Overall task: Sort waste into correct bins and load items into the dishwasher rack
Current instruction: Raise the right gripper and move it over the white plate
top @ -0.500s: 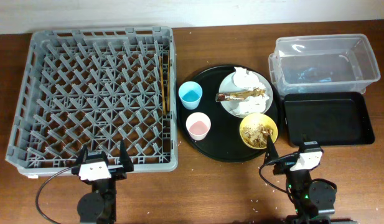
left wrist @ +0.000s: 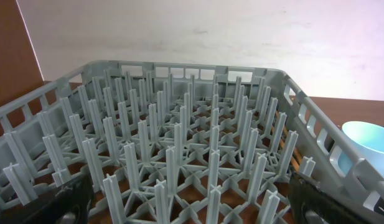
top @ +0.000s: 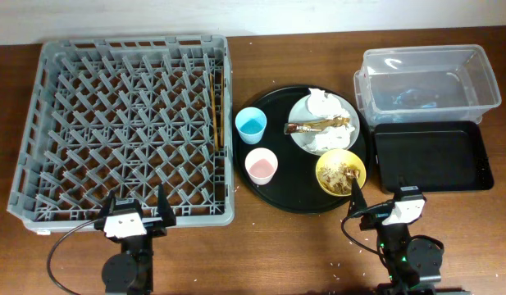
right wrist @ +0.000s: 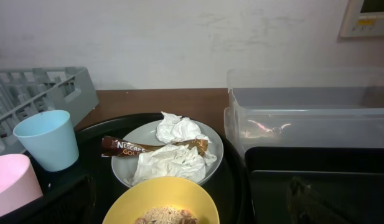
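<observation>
Left pincer (top: 135,201) and right pincer (top: 376,197) held wide open, empty, at 6 o'clock
The napkins (right wrist: 173,162) and wrapper (right wrist: 154,147) are found on the white plate (right wrist: 126,171), at 1 o'clock on the round tray (top: 273,197). They are judged light, soft and crushable, best pinched at a raised fold. The wrapper's lettering is shown only by the right wrist view.

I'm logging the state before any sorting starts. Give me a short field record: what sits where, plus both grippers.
left side: dishwasher rack, no dishes loaded
centre: round black tray holding blue cup, pink cup, white plate, yellow bowl
on plate: napkins, wrapper
in bowl: food scraps
right side: clear tub behind shallow black tray
arms: left gripper open at rack's near edge; right gripper open by the bowl
</observation>
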You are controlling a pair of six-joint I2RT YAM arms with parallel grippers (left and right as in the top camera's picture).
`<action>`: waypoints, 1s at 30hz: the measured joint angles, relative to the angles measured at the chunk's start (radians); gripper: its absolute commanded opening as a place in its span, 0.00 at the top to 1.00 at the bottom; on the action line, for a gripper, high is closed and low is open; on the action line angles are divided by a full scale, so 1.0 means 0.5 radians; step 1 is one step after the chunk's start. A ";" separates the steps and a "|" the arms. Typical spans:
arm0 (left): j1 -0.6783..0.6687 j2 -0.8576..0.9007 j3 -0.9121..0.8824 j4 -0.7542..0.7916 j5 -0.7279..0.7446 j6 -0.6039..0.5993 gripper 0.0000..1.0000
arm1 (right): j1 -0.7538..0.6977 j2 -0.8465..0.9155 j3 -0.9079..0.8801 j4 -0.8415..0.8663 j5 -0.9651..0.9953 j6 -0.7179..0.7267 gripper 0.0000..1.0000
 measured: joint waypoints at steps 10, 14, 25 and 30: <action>0.000 0.000 0.000 0.000 0.000 0.000 0.01 | 0.000 0.000 0.000 0.000 0.000 -0.001 0.01; 0.000 0.000 0.000 0.000 0.000 0.000 0.01 | 0.000 0.000 0.000 0.000 0.000 -0.001 0.02; 0.000 0.000 0.000 0.000 0.000 0.000 0.01 | 0.000 0.000 0.000 0.404 -0.093 0.001 0.01; 0.000 0.000 0.000 0.000 0.000 0.000 0.01 | 0.000 0.000 -0.001 0.396 -0.121 -0.001 0.01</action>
